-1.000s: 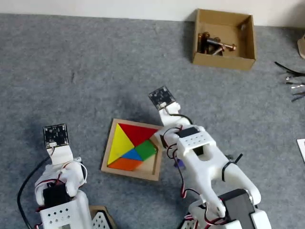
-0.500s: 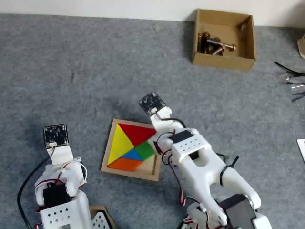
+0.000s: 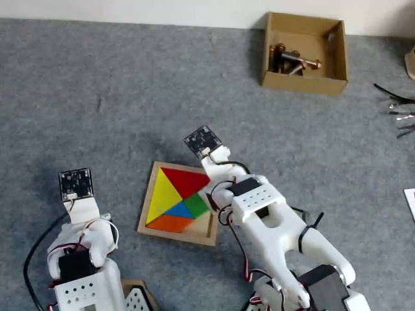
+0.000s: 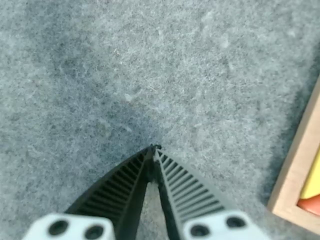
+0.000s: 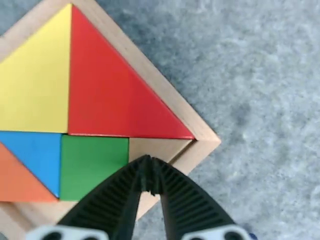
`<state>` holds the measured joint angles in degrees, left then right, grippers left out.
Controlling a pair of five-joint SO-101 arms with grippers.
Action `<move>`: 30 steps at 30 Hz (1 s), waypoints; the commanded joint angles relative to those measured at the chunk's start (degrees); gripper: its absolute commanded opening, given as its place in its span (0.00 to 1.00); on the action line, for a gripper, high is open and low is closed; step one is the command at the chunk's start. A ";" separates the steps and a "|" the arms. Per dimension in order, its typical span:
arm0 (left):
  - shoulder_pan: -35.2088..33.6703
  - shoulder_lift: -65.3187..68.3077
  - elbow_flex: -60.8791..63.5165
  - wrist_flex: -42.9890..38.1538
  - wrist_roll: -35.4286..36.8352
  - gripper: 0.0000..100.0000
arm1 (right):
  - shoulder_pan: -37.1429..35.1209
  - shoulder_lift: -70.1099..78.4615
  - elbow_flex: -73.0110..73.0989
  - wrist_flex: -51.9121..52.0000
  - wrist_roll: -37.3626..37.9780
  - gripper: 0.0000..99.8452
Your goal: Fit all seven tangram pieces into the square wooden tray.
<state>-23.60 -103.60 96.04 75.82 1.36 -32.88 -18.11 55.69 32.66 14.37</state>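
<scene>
Grey carpet (image 3: 97, 78), tray (image 3: 175, 235) corner under right arm (image 3: 272, 220)

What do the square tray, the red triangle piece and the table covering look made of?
Square tray: pale bare-looking wood, faint grain on its rim. Red triangle piece: probably painted wood, flat matte colour. Grey table covering: felt or short carpet, fuzzy fibres.

One square wooden tray (image 3: 175, 234) is counted. Five flat coloured pieces are seen inside it: one large yellow triangle (image 3: 162, 191), one large red triangle (image 3: 185, 180), one small blue triangle (image 3: 176, 210), one green square (image 3: 196, 205) and one orange triangle (image 3: 170, 223). One open brown cardboard box (image 3: 303, 84) is counted. Two black ribbed grippers are counted: the left gripper (image 4: 153, 148) and the right gripper (image 5: 150, 165).
</scene>
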 commanded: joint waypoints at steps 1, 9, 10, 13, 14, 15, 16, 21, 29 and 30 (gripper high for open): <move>-0.75 -0.31 1.10 0.18 0.62 0.01 | -0.66 -2.68 -0.66 0.31 0.53 0.00; -0.75 -0.31 1.10 0.18 0.62 0.01 | -0.57 -2.68 -1.01 5.93 0.26 0.00; -0.75 -0.31 1.10 0.18 0.62 0.01 | -0.57 -2.68 -1.54 7.52 0.26 0.00; -0.75 -0.31 1.10 0.18 0.62 0.01 | -0.48 -2.68 -4.26 9.89 0.26 0.00; -0.75 -0.31 1.10 0.18 0.62 0.01 | 0.13 -2.68 -4.97 10.59 0.26 0.00; -0.75 -0.31 1.10 0.18 0.62 0.01 | 0.57 -2.68 -5.49 11.38 0.26 0.00; -0.75 -0.31 1.10 0.18 0.62 0.01 | 1.01 -2.68 -5.76 12.09 0.26 0.00; -0.75 -0.31 1.10 0.18 0.62 0.01 | 1.63 -2.68 -5.93 14.55 0.26 0.00; -0.75 -0.31 1.10 0.18 0.62 0.01 | 1.71 -2.68 -6.02 16.92 0.35 0.00; -0.75 -0.31 1.10 0.18 0.62 0.01 | 1.89 -2.68 -6.02 16.92 0.44 0.00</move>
<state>-23.60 -103.60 96.04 75.82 1.36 -32.09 -18.73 52.88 48.75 14.29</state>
